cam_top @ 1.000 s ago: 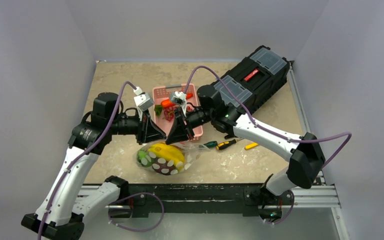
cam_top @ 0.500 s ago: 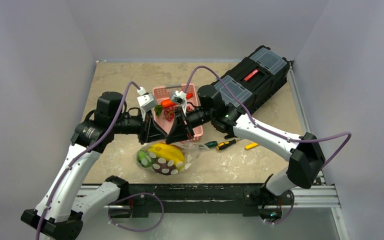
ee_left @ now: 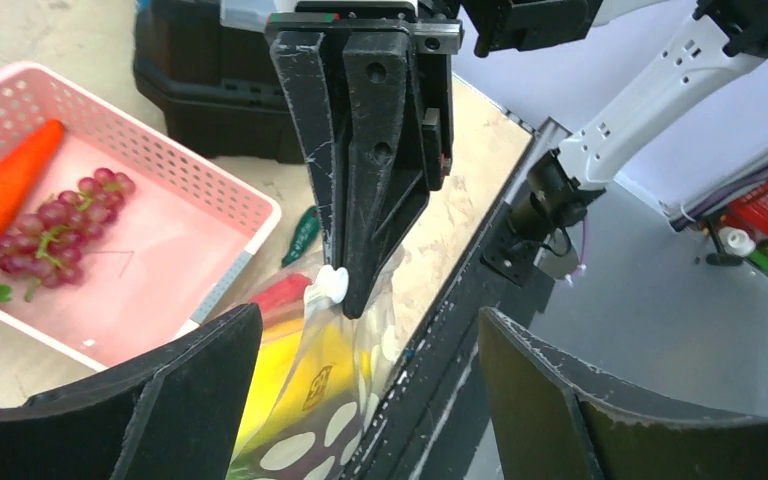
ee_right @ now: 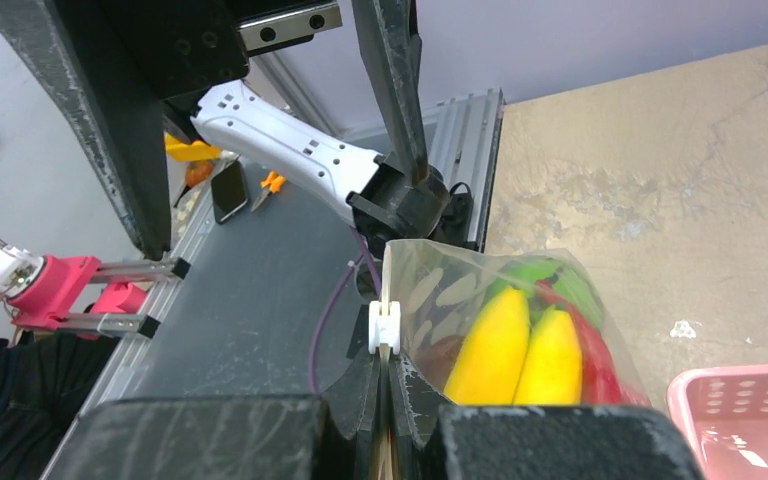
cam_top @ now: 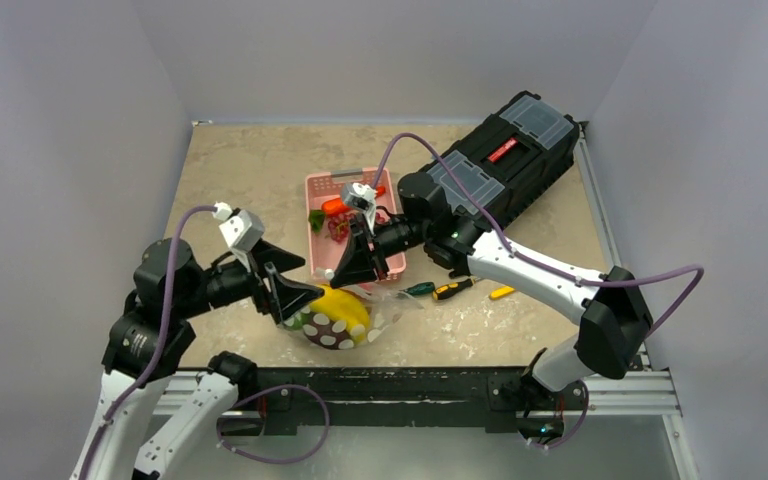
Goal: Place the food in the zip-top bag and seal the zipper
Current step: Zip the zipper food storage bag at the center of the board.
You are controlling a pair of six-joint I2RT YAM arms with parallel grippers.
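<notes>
The left arm's elbow is cut off by the lower edge of the overhead view. The left gripper [cam_top: 295, 300] covers the left end of the zip-top bag [cam_top: 343, 325], hiding what lies there. In its wrist view its fingers [ee_left: 160, 400] stand wide apart with nothing clamped. The bag's spotted lower part [ee_left: 330, 400] runs out of frame between them, and contact with it cannot be made out.

The bag lies near the front edge of the worktop [cam_top: 240, 170], just in front of the pink basket [cam_top: 317, 190]. Yellow bananas [ee_right: 520, 350] show through the plastic, with green [ee_right: 550, 275] and red [ee_right: 600, 370] pieces half masked by glare.

The right gripper [cam_top: 345, 272] has its fingers [ee_right: 250, 435] pressed together on the zipper [ee_right: 385, 280], just below its white slider [ee_right: 384, 325]. How much of the strip is sealed cannot be told.

In the basket lie a carrot [cam_top: 338, 206] and grapes [cam_top: 340, 228], partly behind the right wrist. Three screwdrivers [cam_top: 452, 290] lie right of the bag, their tips too small to read. A black toolbox [cam_top: 500, 160] sits diagonally at the far right.

The worktop is mottled beige, stone-like, with a metal rail [cam_top: 410, 395] along its near edge. Plain pale grey walls close it in on three sides.
</notes>
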